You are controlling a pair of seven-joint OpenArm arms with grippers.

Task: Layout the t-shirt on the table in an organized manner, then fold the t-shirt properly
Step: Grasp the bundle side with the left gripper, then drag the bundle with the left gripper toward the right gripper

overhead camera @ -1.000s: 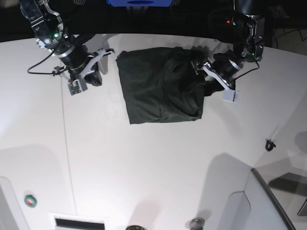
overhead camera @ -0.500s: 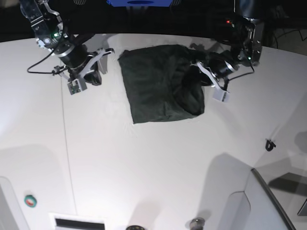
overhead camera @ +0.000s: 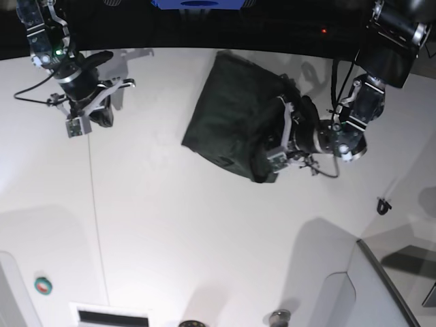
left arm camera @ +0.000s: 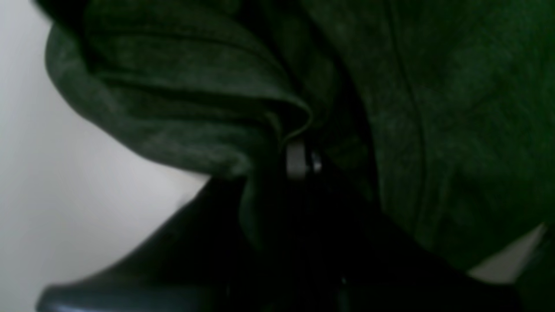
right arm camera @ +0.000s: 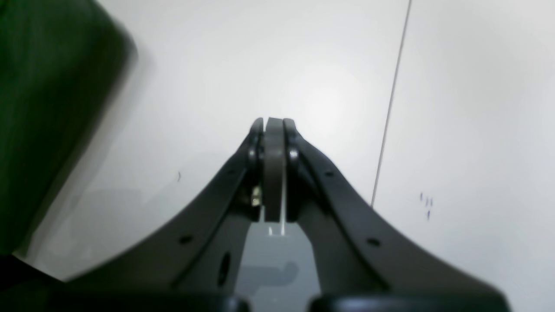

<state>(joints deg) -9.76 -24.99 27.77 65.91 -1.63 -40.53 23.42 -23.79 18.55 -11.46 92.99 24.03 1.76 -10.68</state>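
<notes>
We see the shirt (overhead camera: pixel 235 119) bunched on the white surface (overhead camera: pixel 204 231), toward its far side and to the right of centre in the base view. Our left gripper (overhead camera: pixel 278 139) is pinched tight on a fold of the shirt (left arm camera: pixel 269 130) at its right edge, cloth draped over both sides of it. Our right gripper (right arm camera: pixel 273 130) is closed with nothing in it, over bare surface (right arm camera: pixel 455 108) near the thin seam (right arm camera: pixel 390 108), well apart from the cloth.
</notes>
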